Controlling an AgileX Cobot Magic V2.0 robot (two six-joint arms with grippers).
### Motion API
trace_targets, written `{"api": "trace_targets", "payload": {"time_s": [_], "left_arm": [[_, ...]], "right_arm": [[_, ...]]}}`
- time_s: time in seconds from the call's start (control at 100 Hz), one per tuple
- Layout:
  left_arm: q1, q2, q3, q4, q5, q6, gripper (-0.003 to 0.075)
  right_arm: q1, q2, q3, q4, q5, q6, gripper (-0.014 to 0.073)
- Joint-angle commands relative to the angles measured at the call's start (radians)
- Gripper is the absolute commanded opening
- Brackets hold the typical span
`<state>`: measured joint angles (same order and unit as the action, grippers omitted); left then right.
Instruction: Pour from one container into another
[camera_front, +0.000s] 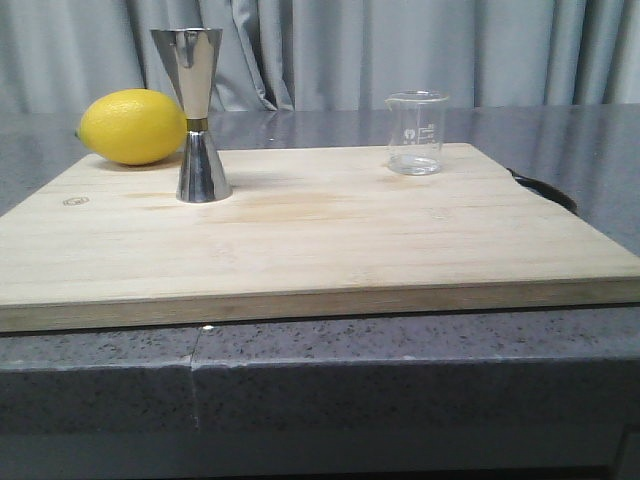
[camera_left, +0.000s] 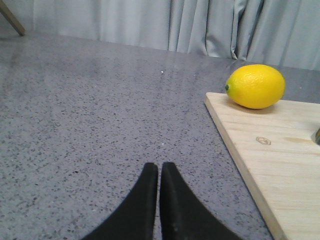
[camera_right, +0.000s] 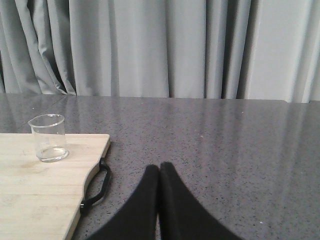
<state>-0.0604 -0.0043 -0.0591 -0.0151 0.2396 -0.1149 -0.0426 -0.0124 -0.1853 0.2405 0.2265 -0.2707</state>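
Observation:
A small clear glass beaker (camera_front: 415, 133) stands upright at the back right of the wooden board (camera_front: 320, 250); the right wrist view shows it too (camera_right: 48, 137). The steel hourglass jigger (camera_front: 198, 115) with a gold waist band stands upright at the board's back left. My left gripper (camera_left: 159, 167) is shut and empty over the grey counter, off the board's left side. Shut and empty as well, my right gripper (camera_right: 159, 167) hovers over the counter off the board's right side, apart from the beaker. Neither gripper appears in the front view.
A yellow lemon (camera_front: 132, 126) lies on the board's back left corner, just behind the jigger, and shows in the left wrist view (camera_left: 255, 86). The board has a black handle (camera_right: 96, 187) on its right edge. Grey curtains (camera_front: 400, 50) hang behind the speckled counter (camera_left: 90, 115).

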Motion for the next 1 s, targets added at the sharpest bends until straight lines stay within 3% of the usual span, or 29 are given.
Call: {"api": "trace_targets", "payload": {"time_s": [0.0,0.16,0.99], "left_arm": [[-0.007,-0.028,-0.004,0.058,-0.13,-0.031,-0.0019],[-0.007,-0.028,0.072,0.058,-0.344,-0.031,-0.0019],[-0.007,-0.028,0.069,0.063,-0.333,-0.031,-0.0019]], "right_arm": [[-0.005,-0.008,-0.023,0.007,-0.081,-0.005,-0.0053],[-0.005,-0.008,-0.023,0.007,-0.081,-0.005,-0.0053],[-0.005,-0.008,-0.023,0.007,-0.081,-0.005,-0.0053]]}}
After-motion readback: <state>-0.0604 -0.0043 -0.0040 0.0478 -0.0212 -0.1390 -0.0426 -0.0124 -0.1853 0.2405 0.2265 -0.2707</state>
